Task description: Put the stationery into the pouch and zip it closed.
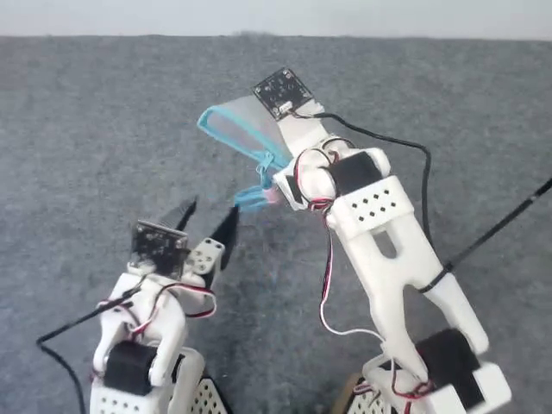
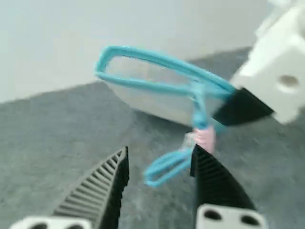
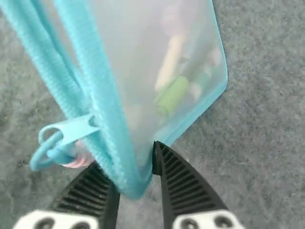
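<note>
The table [image 1: 86, 129] was viewed from a fixed camera set high behind both arms and tilted down. The left wrist camera was aimed forward over the left gripper [image 2: 161, 151], at close range, towards the pouch [image 2: 157, 98]. The right wrist camera was pointed down along the right gripper [image 3: 131, 164], almost against the same pouch, which was shared by all three views.

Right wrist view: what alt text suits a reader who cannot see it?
The right gripper pinches the edge of a clear, turquoise-trimmed pouch above the grey table. Inside, stationery shows faintly; a turquoise zip pull hangs alongside.
</note>
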{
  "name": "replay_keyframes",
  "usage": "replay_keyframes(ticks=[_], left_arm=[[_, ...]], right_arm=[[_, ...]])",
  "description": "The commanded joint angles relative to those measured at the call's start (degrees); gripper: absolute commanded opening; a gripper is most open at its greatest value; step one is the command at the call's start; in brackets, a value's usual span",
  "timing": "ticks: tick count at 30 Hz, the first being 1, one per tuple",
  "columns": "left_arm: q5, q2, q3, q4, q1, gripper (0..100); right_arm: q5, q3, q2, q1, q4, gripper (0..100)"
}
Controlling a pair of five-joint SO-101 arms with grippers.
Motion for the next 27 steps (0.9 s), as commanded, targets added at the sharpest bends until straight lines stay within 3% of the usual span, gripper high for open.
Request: replay_keyframes(ticks=[1, 7, 15, 22, 27], left_arm=[[-2.2, 7.12, 1.1, -4.4, 6.51, 21], [-2.46, 16.97, 1.1, -10.11, 8.53, 21], [-0.26, 18.64, 1.1, -12.48, 7.12, 21], [-0.18, 18.64, 1.89, -15.74, 5.19, 4], [-0.18, 18.9, 1.89, -15.74, 5.19, 1]], right_arm=[[-0.88, -2.81, -0.13, -3.03, 2.33, 0.6], [-0.7, 0.26, -0.13, -4.26, 1.8, 0.6], [0.97, 3.52, -0.22, -4.53, 1.8, 0.6], [0.88, 6.07, -1.19, -4.7, 1.54, 0.6], [2.02, 12.22, -6.99, -4.26, -2.15, 0.6]])
